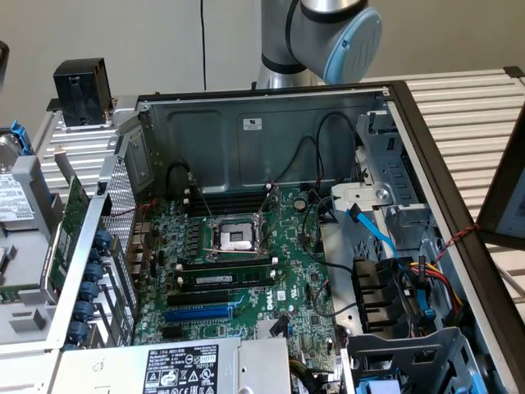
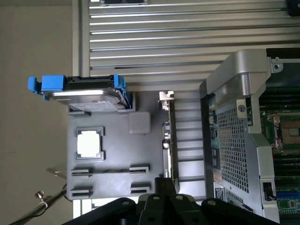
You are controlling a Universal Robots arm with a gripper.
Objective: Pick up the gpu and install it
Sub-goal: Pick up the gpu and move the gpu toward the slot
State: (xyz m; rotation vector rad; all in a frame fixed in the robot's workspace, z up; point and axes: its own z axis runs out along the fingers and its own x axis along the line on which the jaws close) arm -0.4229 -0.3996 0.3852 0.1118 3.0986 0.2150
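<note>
Tool [image 2: 165, 183] shut, empty, over gpu [image 2: 169, 140], which stands on edge beside case [image 2: 234, 136]. Centre jaws across thin board, clear of silver bracket [image 2: 165, 97] and grey tray [image 2: 117, 154].

The tool [image 2: 164, 183] hangs with its jaws closed.

Even soft indoor light, faint shadows, muted colours
</note>
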